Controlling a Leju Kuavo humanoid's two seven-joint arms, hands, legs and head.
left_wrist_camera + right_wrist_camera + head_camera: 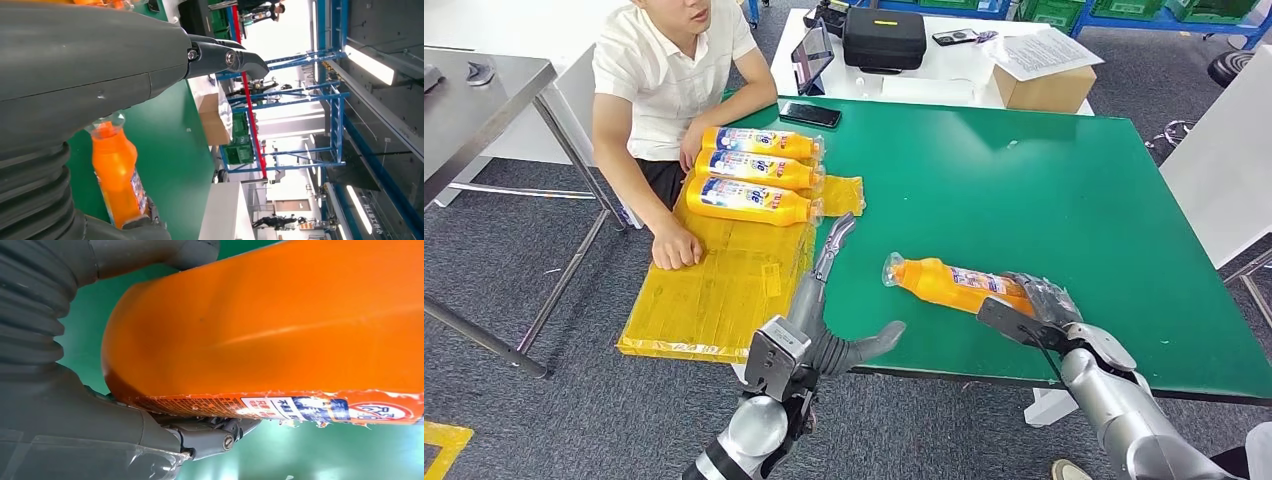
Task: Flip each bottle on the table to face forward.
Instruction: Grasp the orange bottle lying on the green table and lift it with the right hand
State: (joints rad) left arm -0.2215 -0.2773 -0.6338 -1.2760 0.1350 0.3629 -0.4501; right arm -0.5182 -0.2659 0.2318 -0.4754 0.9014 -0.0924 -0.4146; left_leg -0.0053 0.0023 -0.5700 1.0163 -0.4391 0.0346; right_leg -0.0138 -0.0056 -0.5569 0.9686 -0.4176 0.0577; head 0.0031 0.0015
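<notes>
My right hand [1049, 300] has its fingers clamped around the base of an orange bottle [949, 283] lying on its side on the green tabletop [1024, 190]. Its long axis runs from my right hand toward my left, cap end pointing at my left hand [839, 300], which waits well above the table, fingers apart and holding nothing. The right is plainly nearer, so I judge the turn falls to it. I count four bottles: this one, and three lying side by side on the yellow mat [714, 290] by a seated person [664, 80].
</notes>
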